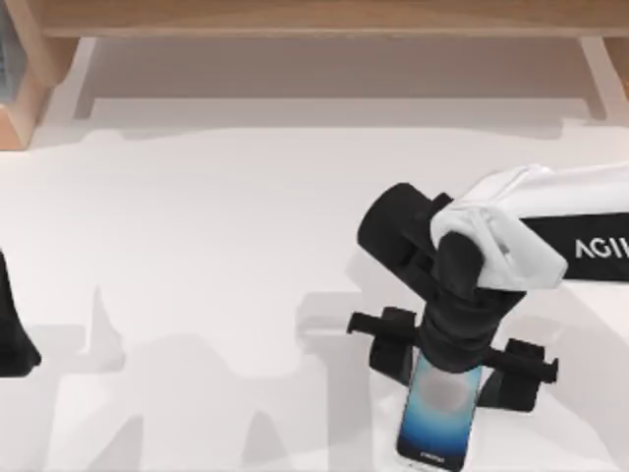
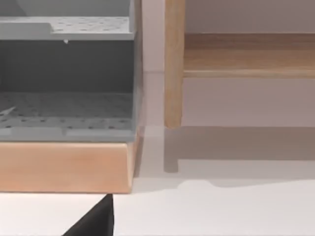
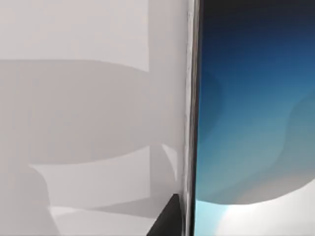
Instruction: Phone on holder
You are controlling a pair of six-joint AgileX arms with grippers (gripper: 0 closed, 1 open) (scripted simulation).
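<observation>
The phone (image 1: 439, 413), blue screen with a pale centre and a silver rim, is at the table's front right, screen up. My right gripper (image 1: 450, 362) reaches down over its far end. Black fingers (image 1: 393, 349) stand on either side, tight against the phone's long edges, so the gripper is shut on it. In the right wrist view the phone (image 3: 251, 123) is very close, and a black fingertip (image 3: 167, 221) touches its rim. The holder is out of view. My left arm (image 1: 14, 334) is parked at the table's left edge.
A wooden shelf (image 1: 324, 20) runs along the back of the white table (image 1: 216, 256). The left wrist view looks at a grey perforated rack (image 2: 64, 108) on a wooden base (image 2: 64, 167), beside a wooden post (image 2: 173, 64).
</observation>
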